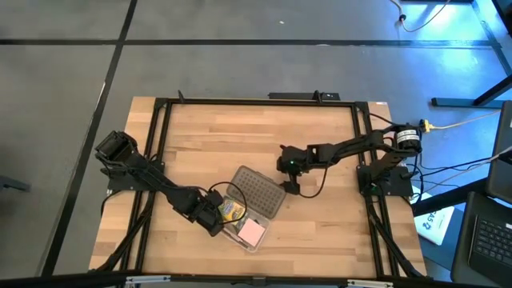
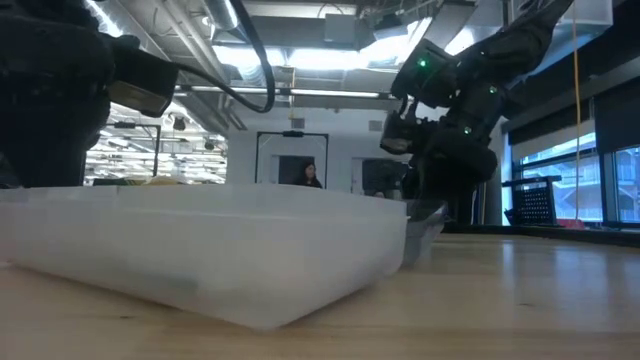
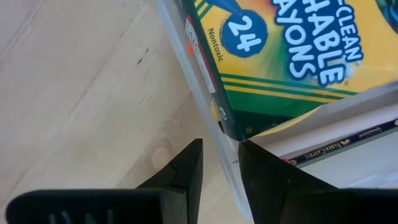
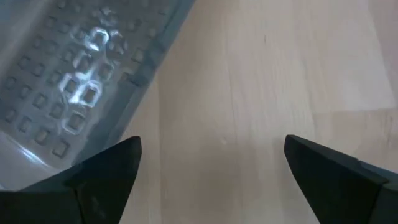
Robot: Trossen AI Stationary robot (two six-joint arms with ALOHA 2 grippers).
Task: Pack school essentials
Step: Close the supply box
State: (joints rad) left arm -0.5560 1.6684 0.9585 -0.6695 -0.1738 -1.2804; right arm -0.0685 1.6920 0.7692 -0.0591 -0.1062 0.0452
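A clear case (image 1: 244, 226) lies open near the table's front middle, and its grey dotted lid (image 1: 259, 192) is laid back toward the far right. Inside it are the green-yellow crayon box (image 1: 232, 210), a pink pad (image 1: 253, 232) and a dark pencil (image 3: 348, 140). My left gripper (image 1: 214, 221) points down at the case's left wall and is part open around it. My right gripper (image 1: 290, 186) hangs open just right of the lid, with only bare table between its fingers (image 4: 211, 168). The other essentials are out of view. My left gripper straddles the case's clear left wall (image 3: 211, 118), close to the corner of the crayon box. One finger (image 3: 261, 174) is inside the case and one finger (image 3: 186, 168) is outside it. The fingers come from above, pointing down, and lie across the wall. The case rests on the table.
The lid's dotted edge (image 4: 74, 81) lies close beside one finger of my right gripper. Black frame rails (image 1: 152, 160) run along the table's left, right and far sides. Bare wood lies to the right of the case and in front of it.
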